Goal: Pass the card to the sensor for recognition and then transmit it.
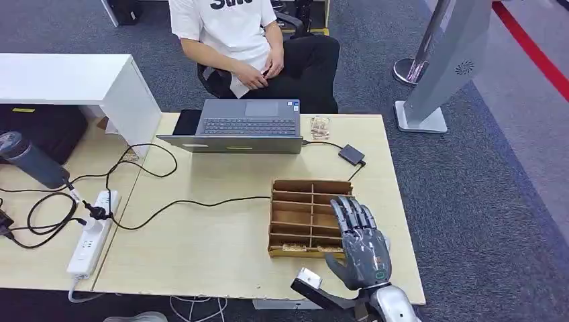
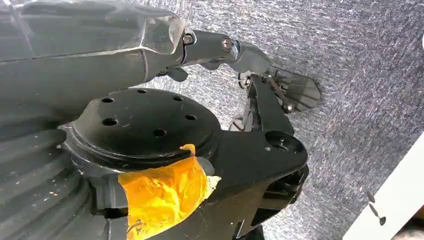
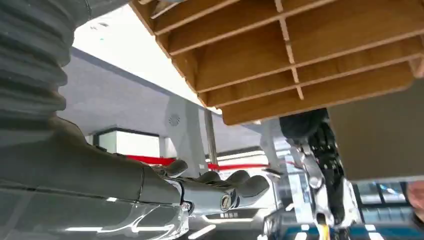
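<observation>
Hovering over the slotted cardboard card rack (image 1: 303, 216) on the pale wooden table (image 1: 201, 248), the right hand (image 1: 362, 245) lies flat, dark fingers stretched out and apart, holding nothing. Cards (image 1: 295, 247) sit in the rack's nearest slot, just left of the thumb. Behind, a grey laptop (image 1: 245, 127), a small black card reader (image 1: 351, 155) on its cable, and a seated person (image 1: 248, 40) cut off at the shoulders. A white power strip (image 1: 90, 231) lies to the left.

Left wrist view: the left hand (image 2: 260, 95) hangs over speckled grey carpet (image 2: 360, 70), ribbed cover and glossy shell close up; whether it is open or closed is hard to make out.

Right wrist view: brown corrugated dividers (image 3: 300, 50) of the rack loom close, with the fingers (image 3: 235, 182) extended beneath, empty.
</observation>
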Motion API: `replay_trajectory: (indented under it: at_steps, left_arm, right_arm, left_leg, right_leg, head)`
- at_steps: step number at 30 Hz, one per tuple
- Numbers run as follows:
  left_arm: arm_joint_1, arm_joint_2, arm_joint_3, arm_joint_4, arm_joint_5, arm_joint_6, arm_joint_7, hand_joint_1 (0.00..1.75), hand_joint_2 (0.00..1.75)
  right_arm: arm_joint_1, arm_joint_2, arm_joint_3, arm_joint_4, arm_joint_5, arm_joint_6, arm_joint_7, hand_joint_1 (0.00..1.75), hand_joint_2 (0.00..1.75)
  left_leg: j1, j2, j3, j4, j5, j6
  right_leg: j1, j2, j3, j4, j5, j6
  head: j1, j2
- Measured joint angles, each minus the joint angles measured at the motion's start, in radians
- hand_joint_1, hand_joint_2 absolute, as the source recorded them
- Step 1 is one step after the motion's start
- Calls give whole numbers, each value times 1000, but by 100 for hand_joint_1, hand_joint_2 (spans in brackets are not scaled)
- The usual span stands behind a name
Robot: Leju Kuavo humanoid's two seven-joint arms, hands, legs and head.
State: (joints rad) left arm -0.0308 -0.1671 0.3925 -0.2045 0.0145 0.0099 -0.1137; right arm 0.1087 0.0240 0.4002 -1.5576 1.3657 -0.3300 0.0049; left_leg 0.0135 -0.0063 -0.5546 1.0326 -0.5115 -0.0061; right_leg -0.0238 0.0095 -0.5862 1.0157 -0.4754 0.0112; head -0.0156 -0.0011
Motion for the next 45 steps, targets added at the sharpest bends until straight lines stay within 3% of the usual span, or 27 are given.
replay_trajectory:
  at_steps: [8, 31, 45]
  left_arm:
    - [0, -3, 12, 0, 3, 0, 2, 0, 175]
    - [-1, -8, 26, 0, -3, -6, 2, 0, 175]
    - [-1, -8, 26, 0, -6, -8, 2, 0, 175]
  right_arm:
    - [22, 18, -14, -3, -30, -87, -61, 0, 175]
    - [34, 32, -27, 81, -15, -222, -145, 0, 175]
    - [31, 42, -43, 153, -19, -250, -159, 0, 175]
  left_leg:
    - [0, 0, 0, 0, 0, 0]
    - [0, 0, 0, 0, 0, 0]
    - [0, 0, 0, 0, 0, 0]
  right_leg:
    - [0, 0, 0, 0, 0, 0]
    - [0, 0, 0, 0, 0, 0]
    - [0, 0, 0, 0, 0, 0]
  head:
    - [0, 0]
    - [0, 0]
    - [0, 0]
